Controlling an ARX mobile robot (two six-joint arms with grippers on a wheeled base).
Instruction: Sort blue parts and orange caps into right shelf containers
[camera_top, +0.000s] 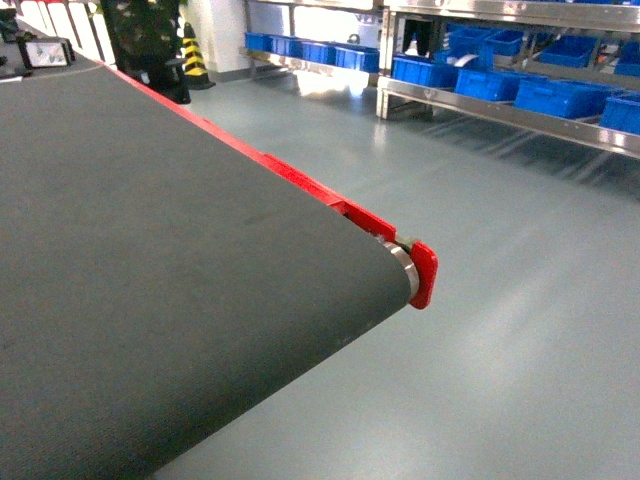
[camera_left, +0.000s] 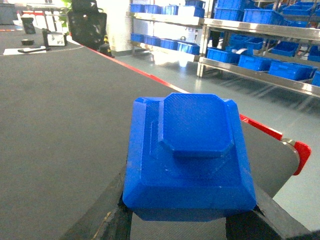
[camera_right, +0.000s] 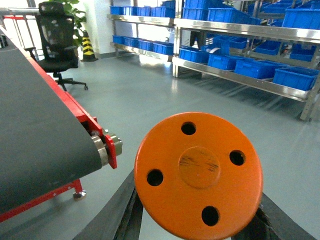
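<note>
I am gripping a blue part (camera_left: 189, 159) in my left gripper (camera_left: 189, 220) above the conveyor belt (camera_left: 60, 125) and an orange cap (camera_right: 198, 172) in my right gripper (camera_right: 197, 222) over the floor (camera_right: 150, 95), holding both still.

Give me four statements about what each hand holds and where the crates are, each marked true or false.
1. The left hand holds a blue part. True.
2. The right hand holds a green cap. False: it holds an orange cap with four holes.
3. The blue crates sit on metal shelves. True.
4. The blue part lies on the conveyor belt. False: the head view shows nothing on the belt; the left hand grips the part.
</note>
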